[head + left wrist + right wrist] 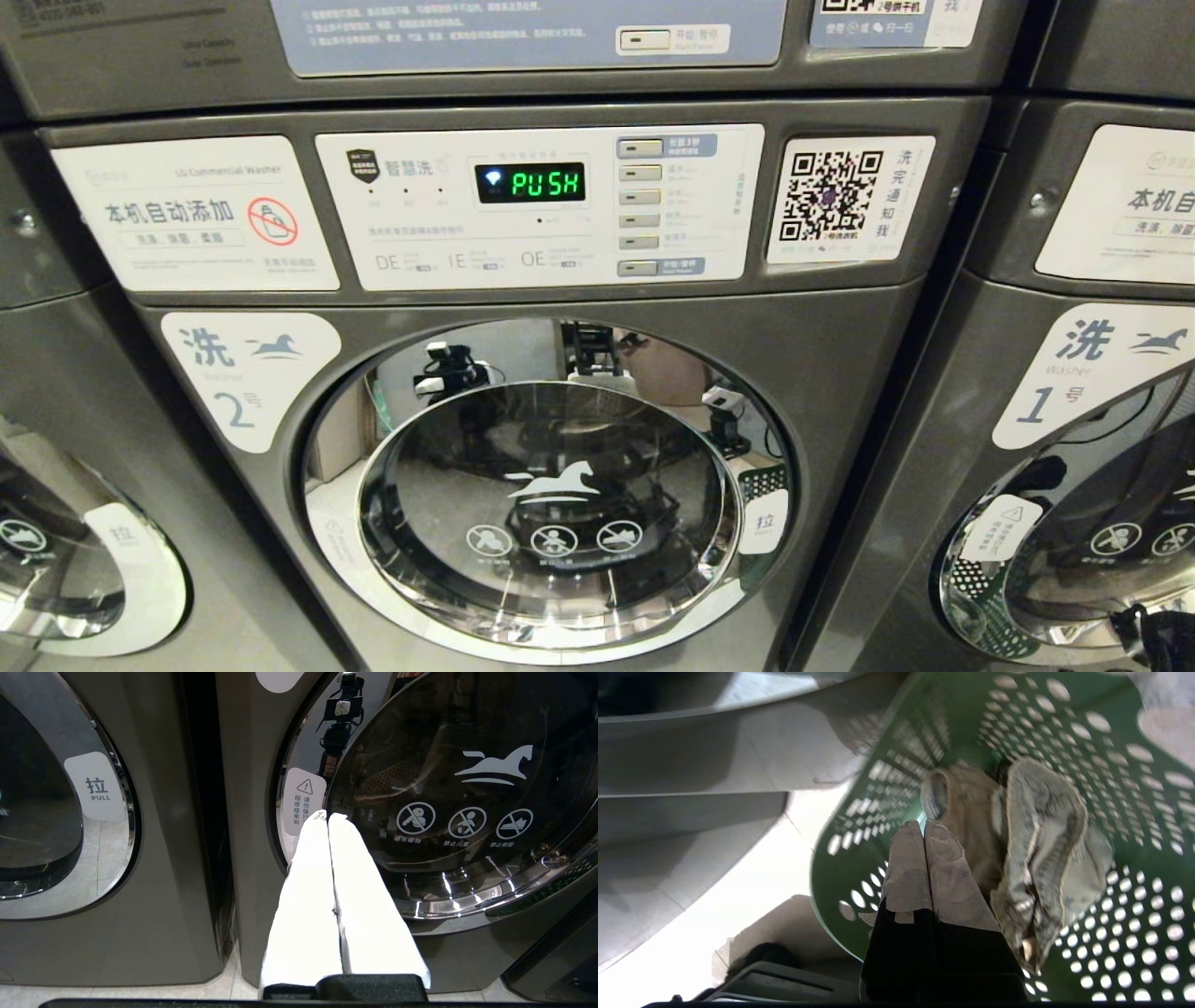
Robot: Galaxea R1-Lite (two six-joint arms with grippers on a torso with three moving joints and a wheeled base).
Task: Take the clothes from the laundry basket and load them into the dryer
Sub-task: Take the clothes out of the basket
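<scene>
Filling the head view, the washer (560,373) marked 2 shows "PUSH", its round door (551,495) shut. Off to the right, the green laundry basket (1064,742) holds crumpled beige clothes (1017,849). Over them hangs the right gripper (924,826), fingers together and empty. Near the door, the left gripper (328,815) is pressed together too.

Display (530,183) reads "PUSH"; washer panel label (196,213) "LG Commercial Washer"; door tag (97,787) "PULL".
</scene>
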